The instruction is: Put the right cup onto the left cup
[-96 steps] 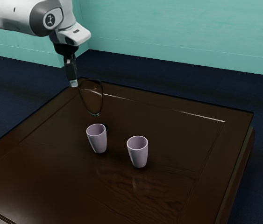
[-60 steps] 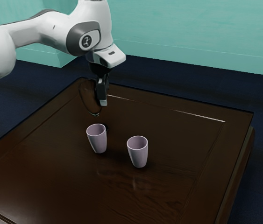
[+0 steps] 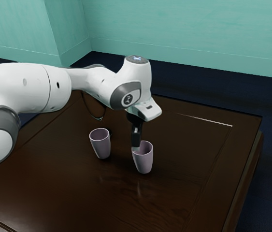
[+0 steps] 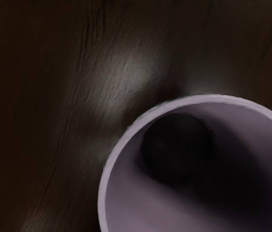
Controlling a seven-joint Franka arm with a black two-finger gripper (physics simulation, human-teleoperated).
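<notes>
Exterior view, left to right: a white robotic arm [image 3: 94,84] stretches across the room above a dark wooden worktop [image 3: 198,140], its reach passing behind the left cup [image 3: 101,145], which stands upright. Farther toward the exterior view's right, the jaws hang at the mouth of the right cup [image 3: 144,163], 1 of 2 pale mauve tumblers, also upright on the wood and apart from its twin. Whether the jaws are open or closed cannot be told from here, nor whether they touch it.

The coming grasp appears to turn on 1 relation: the right cup's vertical long axis lies below the jaws and slightly toward the exterior view's right, so they would need centering across its rim [image 4: 213,98] before descending. An off-center descent could tip the cup. Stacking is not yet done.
</notes>
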